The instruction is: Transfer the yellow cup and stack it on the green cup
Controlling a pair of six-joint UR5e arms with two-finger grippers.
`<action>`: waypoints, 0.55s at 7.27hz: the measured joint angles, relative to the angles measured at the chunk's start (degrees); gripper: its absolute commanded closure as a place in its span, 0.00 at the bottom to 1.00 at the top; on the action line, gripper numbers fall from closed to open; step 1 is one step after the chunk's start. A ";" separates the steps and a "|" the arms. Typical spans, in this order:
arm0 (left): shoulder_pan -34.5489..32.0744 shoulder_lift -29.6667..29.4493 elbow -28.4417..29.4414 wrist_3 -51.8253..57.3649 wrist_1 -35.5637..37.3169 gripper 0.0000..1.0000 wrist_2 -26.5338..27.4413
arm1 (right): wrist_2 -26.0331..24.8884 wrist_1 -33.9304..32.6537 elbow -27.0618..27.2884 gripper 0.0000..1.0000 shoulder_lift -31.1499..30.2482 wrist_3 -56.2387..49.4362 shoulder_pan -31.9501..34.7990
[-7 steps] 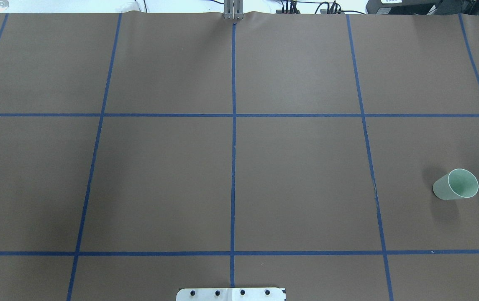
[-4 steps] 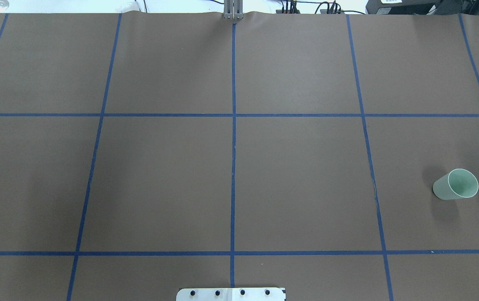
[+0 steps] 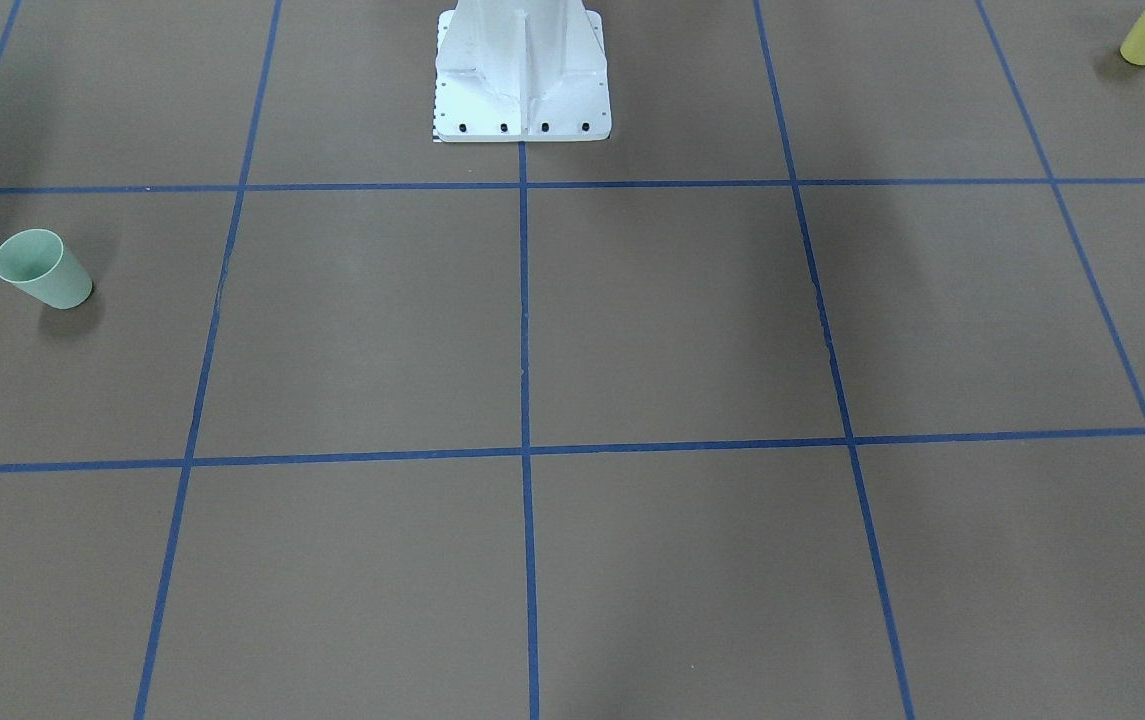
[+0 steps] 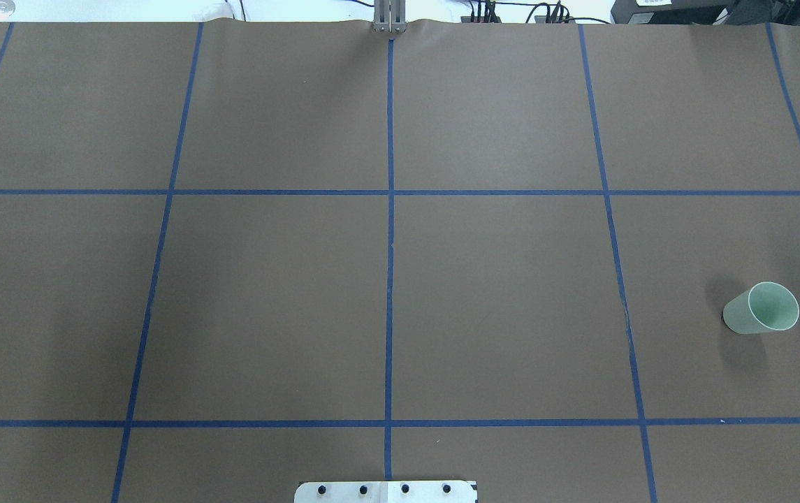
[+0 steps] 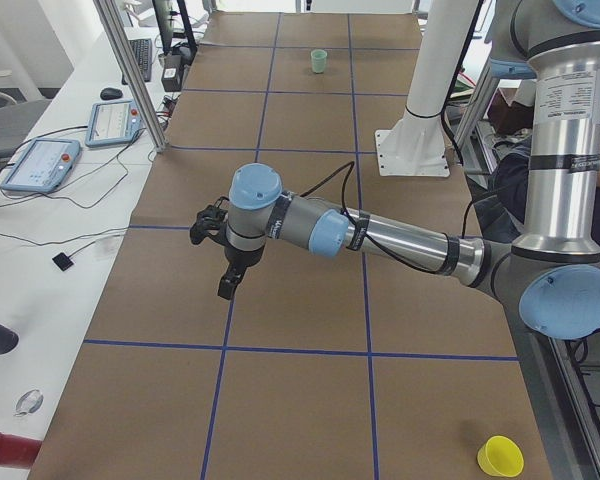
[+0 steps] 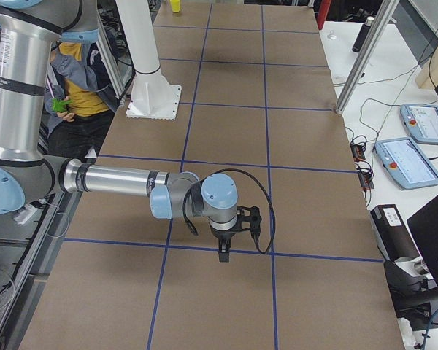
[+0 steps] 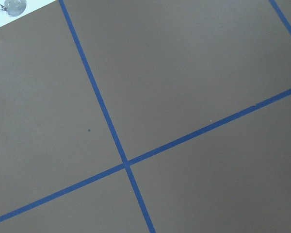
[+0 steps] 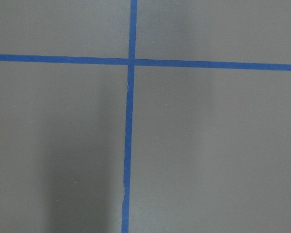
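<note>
So, starting from the left end of the counter (image 4: 497,293), the yellow cup (image 5: 500,457) is the nearest thing. It stands mouth-up near the corner on the robot's side, all on its own.

Next out is the left tool (image 5: 226,288), on an arm stretched long and low across the brown paper. Its fingers point down above the surface, right by a line of blue tape (image 4: 389,279). It only shows in the left-end view, so I can't tell if it's released or clenched.

Past that, the white pedestal (image 3: 522,70) stands at the robot's edge, mid-counter.

Further along is the right tool (image 6: 224,254), also pointing down and hanging over a tape line. Same story here: only the right-end view catches it, so I can't tell its state either.

Not quite as far out is the green cup (image 4: 761,309), upright and mouth up, in the middle row of squares on the robot's right. It's well apart from both tools and at the opposite end from the yellow one.

A person (image 6: 80,87) in a yellow top sits behind the robot.
</note>
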 measured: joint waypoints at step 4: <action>0.17 6.81 -6.52 -26.73 -3.37 0.00 14.01 | 0.10 -0.03 -0.49 0.00 -0.57 -0.49 0.05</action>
